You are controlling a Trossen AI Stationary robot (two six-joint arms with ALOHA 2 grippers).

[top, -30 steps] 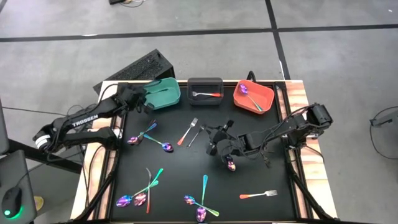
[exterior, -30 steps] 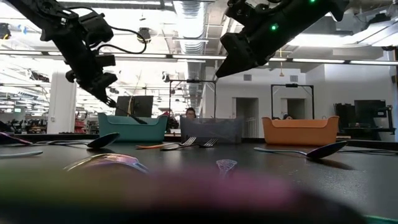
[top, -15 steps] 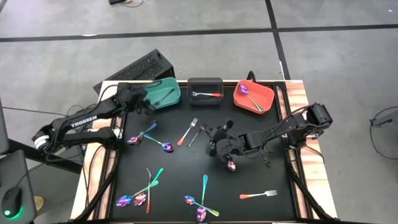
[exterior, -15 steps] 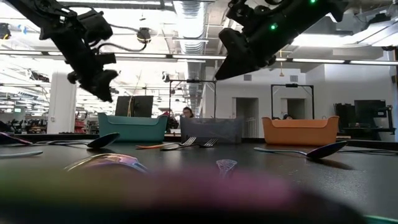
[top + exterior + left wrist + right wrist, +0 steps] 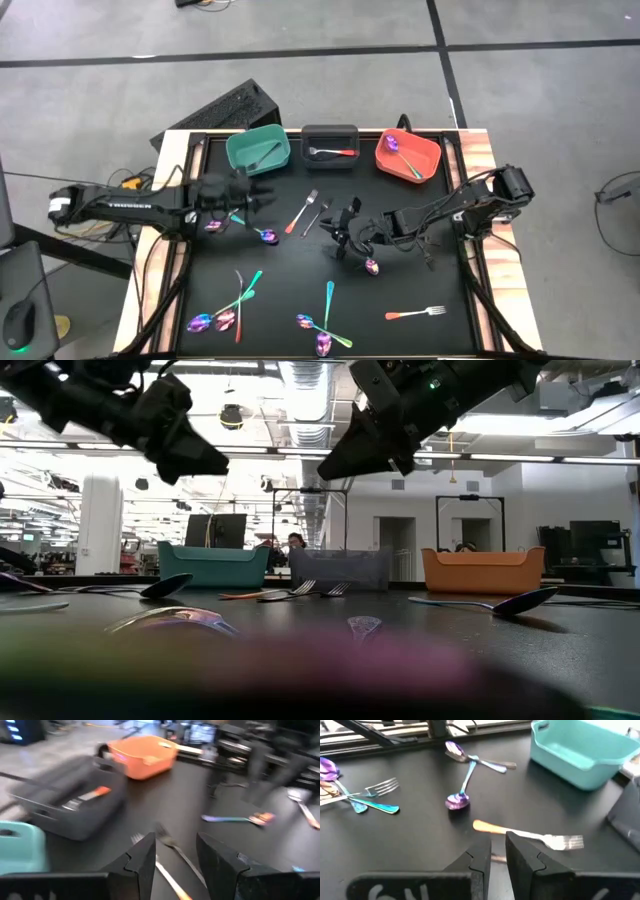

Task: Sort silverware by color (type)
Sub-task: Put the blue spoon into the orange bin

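Two grippers over the black table (image 5: 430,290), both clear of the cutlery. Left gripper (image 5: 262,198) reaches across the left-centre of the mat, above a pair of iridescent spoons (image 5: 240,212); fingers (image 5: 145,862) stand parted with a gap between them, nothing held. Right gripper (image 5: 336,238) sits mid-table, just beside an iridescent spoon (image 5: 371,265); its fingers (image 5: 481,862) stand close together with only a narrow slot between, nothing visible in it — whether fully closed, I cannot tell.

Three bins along the far edge: teal bin (image 5: 258,150) with one dark utensil inside; dark grey bin (image 5: 330,146) holding an orange-handled fork (image 5: 330,152); orange bin (image 5: 408,155) holding an iridescent spoon (image 5: 398,152).

Loose on the mat:
- orange-handled fork (image 5: 301,211) and a grey fork (image 5: 314,217) side by side near centre, between the two grippers.
- iridescent cluster at near left (image 5: 228,306), crossed with an orange-handled fork.
- iridescent cluster at near centre (image 5: 323,320).
- another orange-handled fork (image 5: 415,313) at near right, lying alone.
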